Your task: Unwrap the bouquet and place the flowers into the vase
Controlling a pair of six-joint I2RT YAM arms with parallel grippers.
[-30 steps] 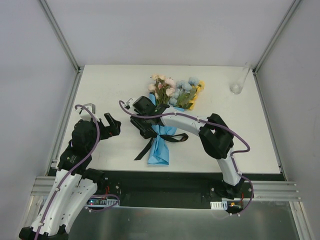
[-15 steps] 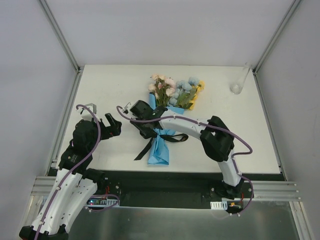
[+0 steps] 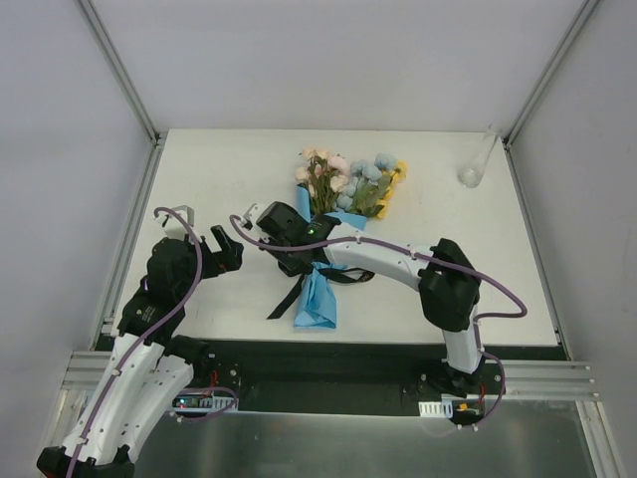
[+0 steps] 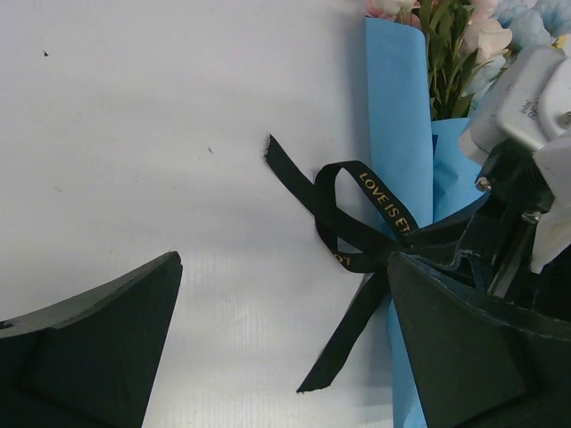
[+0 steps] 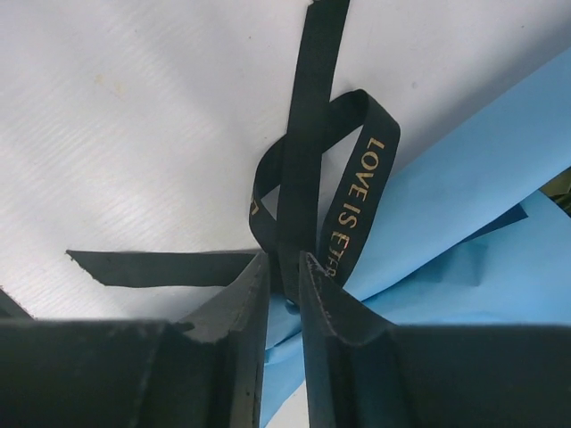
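The bouquet lies mid-table, its blue paper cone (image 3: pixel 317 294) pointing toward the arms and its flowers (image 3: pixel 343 179) fanned out at the far end. A black ribbon (image 5: pixel 308 134) printed with gold letters is tied round the cone (image 5: pixel 464 178). My right gripper (image 5: pixel 284 259) reaches down at the bow (image 3: pixel 289 261), its jaws pinched to a narrow slit with one ribbon strand between them. My left gripper (image 3: pixel 221 249) hovers wide open left of the bouquet, and the bow (image 4: pixel 357 223) and cone (image 4: pixel 397 107) show beyond its fingers (image 4: pixel 89 339). The clear vase (image 3: pixel 470 174) stands far right at the back.
A metal frame post (image 3: pixel 124 75) rises at the table's back left corner and another post (image 3: pixel 542 75) at the back right, just behind the vase. A loose ribbon tail (image 3: pixel 287 299) trails toward the table's near edge (image 3: pixel 299 344).
My right gripper has risen slightly at the bow and its jaws have drawn together round a ribbon strand. The left arm has barely moved.
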